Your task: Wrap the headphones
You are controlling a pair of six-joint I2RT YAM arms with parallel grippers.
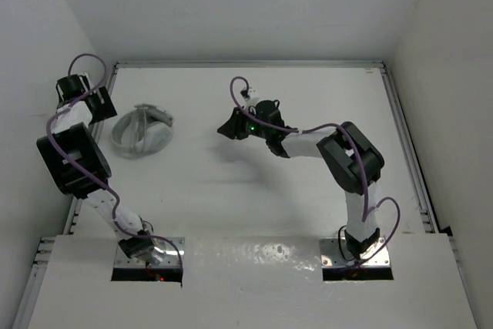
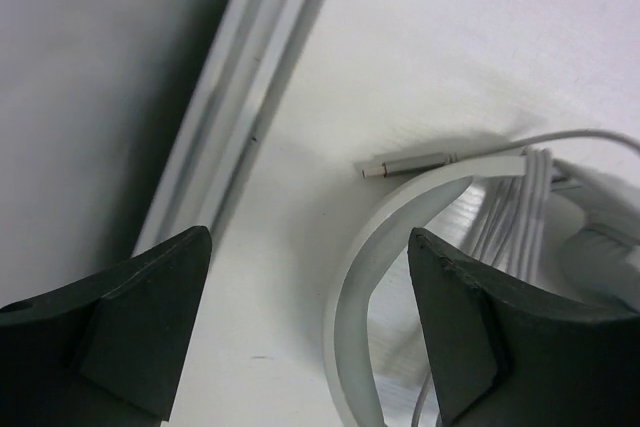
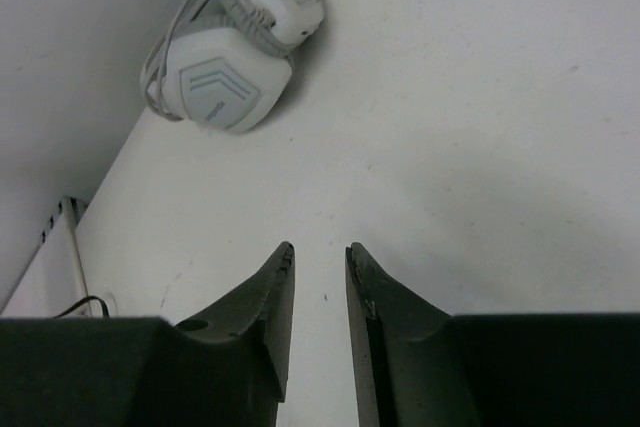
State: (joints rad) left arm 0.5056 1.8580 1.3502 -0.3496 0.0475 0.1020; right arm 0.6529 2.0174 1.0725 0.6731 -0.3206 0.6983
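Observation:
The white and light-grey headphones (image 1: 143, 130) lie at the table's far left, ear cups together. In the left wrist view the curved headband (image 2: 350, 287) runs between my fingers, with several turns of the thin pale cable (image 2: 520, 202) across it and the small plug (image 2: 410, 164) lying loose on the table beside it. My left gripper (image 1: 104, 107) (image 2: 310, 257) is wide open just left of the headphones, touching nothing. My right gripper (image 1: 231, 129) (image 3: 319, 252) hovers mid-table, well right of the headphones (image 3: 232, 57), empty, its jaws a narrow gap apart.
A raised metal rail (image 2: 230, 97) and the white wall run close along the left of the left gripper. The table's rail continues along the back (image 1: 246, 64) and the right (image 1: 404, 144). Purple arm cables loop above both arms.

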